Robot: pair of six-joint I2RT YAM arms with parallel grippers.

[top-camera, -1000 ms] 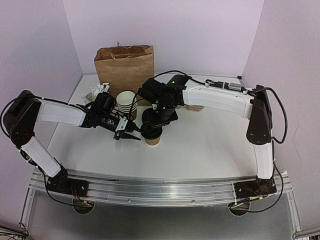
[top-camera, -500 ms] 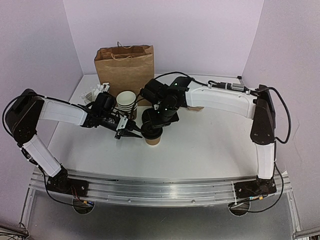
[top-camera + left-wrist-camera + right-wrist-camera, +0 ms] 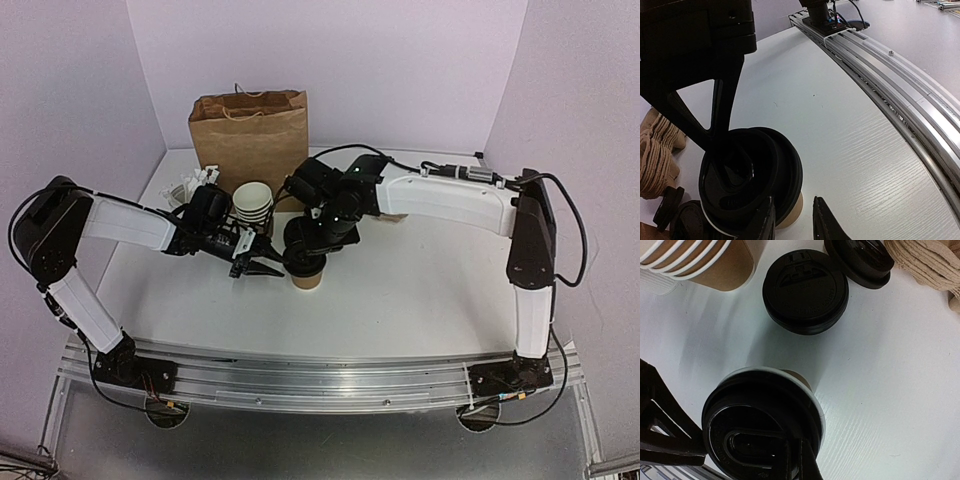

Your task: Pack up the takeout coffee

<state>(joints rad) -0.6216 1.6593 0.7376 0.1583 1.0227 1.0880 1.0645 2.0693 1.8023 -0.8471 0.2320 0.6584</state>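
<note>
White tabletop (image 3: 420, 290), cup (image 3: 306, 281) upright, right gripper (image 3: 796, 455) tight on its lid (image 3: 760, 425), left gripper (image 3: 793, 202) apart.

The small brown paper cup (image 3: 306, 280) has a matt kraft wall; its round black plastic lid (image 3: 762, 425) is smooth with a soft sheen. The white surface (image 3: 840, 125) shows fine wood-like grain, faintly glossy. At its 6 o'clock edge the long silver metal rail (image 3: 300, 385) looks brushed. At the cup's 11 o'clock the tall brown paper bag (image 3: 250, 130) is creased and dull. The tan cardboard sleeves (image 3: 925, 260) are ribbed.
</note>
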